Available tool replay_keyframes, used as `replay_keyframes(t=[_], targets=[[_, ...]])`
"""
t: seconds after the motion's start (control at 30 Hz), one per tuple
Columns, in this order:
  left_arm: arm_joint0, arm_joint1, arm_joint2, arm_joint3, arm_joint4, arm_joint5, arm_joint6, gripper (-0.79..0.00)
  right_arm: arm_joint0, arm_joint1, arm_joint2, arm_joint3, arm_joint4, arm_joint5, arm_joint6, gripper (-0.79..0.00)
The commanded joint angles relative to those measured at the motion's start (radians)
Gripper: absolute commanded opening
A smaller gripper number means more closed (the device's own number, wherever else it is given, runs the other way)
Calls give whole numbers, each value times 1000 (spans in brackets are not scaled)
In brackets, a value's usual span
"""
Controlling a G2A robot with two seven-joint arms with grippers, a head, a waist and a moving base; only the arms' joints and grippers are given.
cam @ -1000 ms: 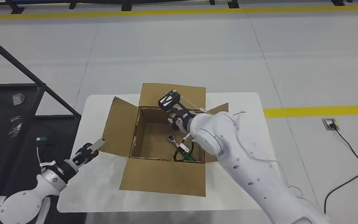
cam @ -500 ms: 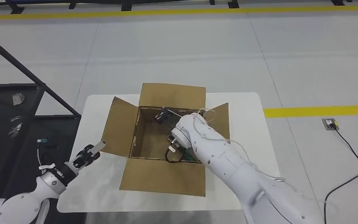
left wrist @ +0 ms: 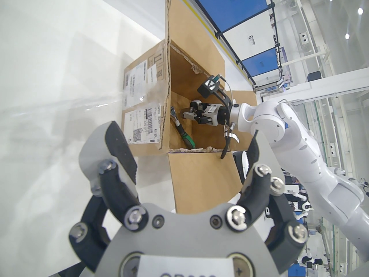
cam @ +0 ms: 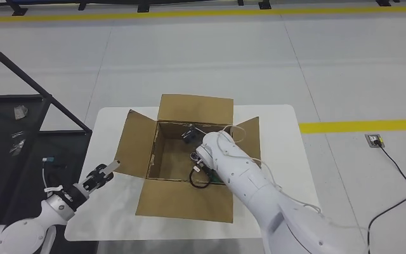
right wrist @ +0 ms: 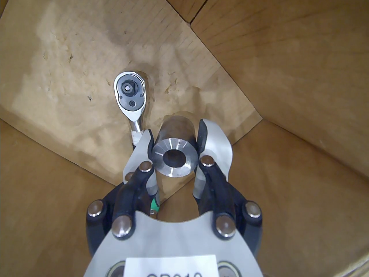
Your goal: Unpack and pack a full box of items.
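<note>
An open cardboard box [cam: 190,105] stands on the white table [cam: 282,136]. My right gripper [right wrist: 174,134] is down inside the box, shut on a short metal cylinder [right wrist: 174,158] with a hole in its end. Just beside it on the box floor lies a ratchet wrench [right wrist: 129,95] with a green handle [left wrist: 188,142]. The left wrist view shows the right gripper [left wrist: 186,114] above the ratchet wrench [left wrist: 176,121]. My left gripper [left wrist: 184,145] stands open with nothing in it, off the box's left flap [cam: 133,146] near the table's left edge [cam: 104,170].
The box's four flaps are folded outward, and its outer wall [left wrist: 142,99] carries labels. A dark metal frame [cam: 25,82] stands left of the table. A yellow floor line [cam: 355,126] runs off to the right.
The right arm has come down from the box's back rim into the box, carrying the metal cylinder toward the floor. The left arm has barely moved.
</note>
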Motion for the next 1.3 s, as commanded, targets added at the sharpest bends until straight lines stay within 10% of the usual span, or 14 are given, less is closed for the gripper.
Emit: replay_keyframes(t=[0.0,0.67,1.27], targets=[[-1,0,0,0,3,1,0,0,1,-6,1,13,0,-3,-5,-471],[-47,0,35,27,13,19,-11,0,57,-7,64,65,62,-201,-108,-172],[-115,-1,132,-16,53,-14,-64,0,124,110,178,99,175,-642,-373,0]])
